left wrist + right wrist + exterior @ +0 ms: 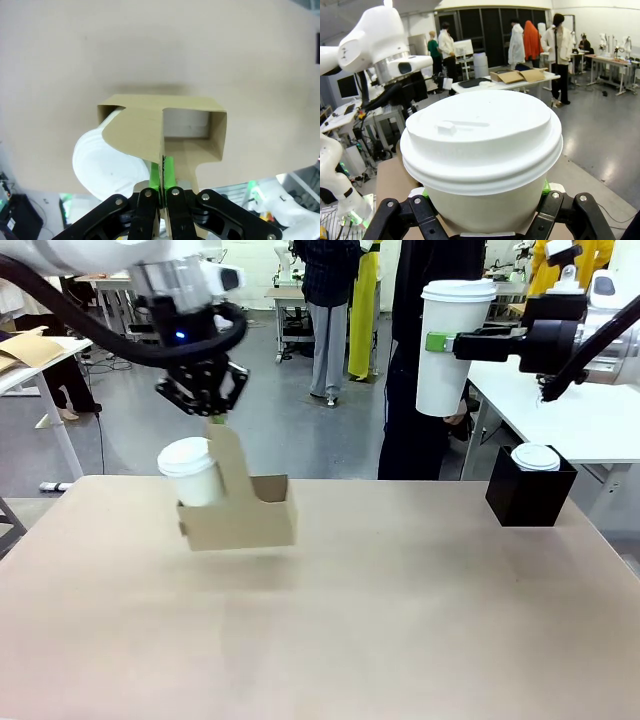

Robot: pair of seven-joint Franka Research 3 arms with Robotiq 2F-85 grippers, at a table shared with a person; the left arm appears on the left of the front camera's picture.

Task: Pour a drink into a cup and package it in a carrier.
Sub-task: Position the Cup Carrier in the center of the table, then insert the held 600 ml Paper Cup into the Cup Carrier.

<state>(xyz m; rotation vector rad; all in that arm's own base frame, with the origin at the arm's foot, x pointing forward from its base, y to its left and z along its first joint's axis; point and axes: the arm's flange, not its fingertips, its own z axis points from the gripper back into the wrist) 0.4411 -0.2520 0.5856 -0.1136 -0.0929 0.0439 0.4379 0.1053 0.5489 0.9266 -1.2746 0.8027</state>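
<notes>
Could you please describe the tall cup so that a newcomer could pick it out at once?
Start at the table's right side, above the black box. There the right gripper holds the tall cup in mid-air. Unlike the cup in the black box and the cup in the carrier, it sits in nothing.

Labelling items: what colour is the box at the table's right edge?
The box is black; front view shows it best.

Three white lidded cups show, the tall cup (445, 360), a second cup (190, 472) and a third cup (536, 457), with one tan carrier (250, 523), one black box (525, 498), one table (400, 620) and two grippers, left gripper (212, 416) and right gripper (446, 341).
</notes>
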